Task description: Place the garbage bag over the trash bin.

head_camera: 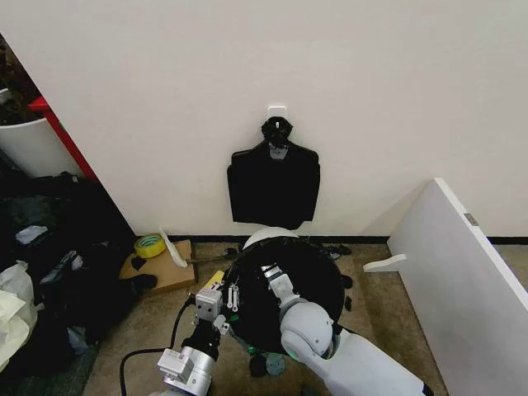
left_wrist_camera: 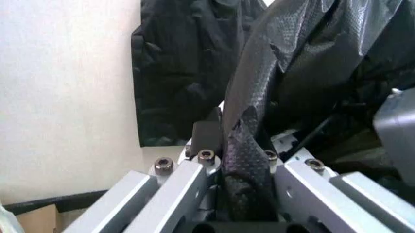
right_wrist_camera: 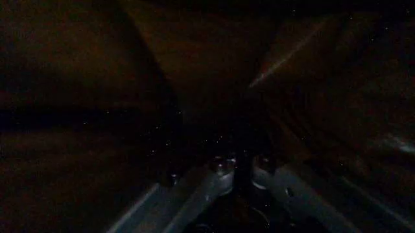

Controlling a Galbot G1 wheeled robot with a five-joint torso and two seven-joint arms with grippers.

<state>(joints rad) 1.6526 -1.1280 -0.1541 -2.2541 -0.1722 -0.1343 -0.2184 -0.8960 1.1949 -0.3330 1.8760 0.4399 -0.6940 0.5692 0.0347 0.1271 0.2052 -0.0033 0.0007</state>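
**Bag Drawn Over the Bin Mouth**

The garbage bag (head_camera: 289, 285) is seen draped over the trash bin (head_camera: 266, 236), which stands on the floor near the wall, a sliver of white rim left bare at the far side. A fold of bag is pinched in the left end effector (left_wrist_camera: 241, 167) at the bin's near left edge. The right end effector (head_camera: 271, 272) is sunk inside the bag; its grip cannot be told. The film is best pulled outward and downward evenly, so tearing is avoided.
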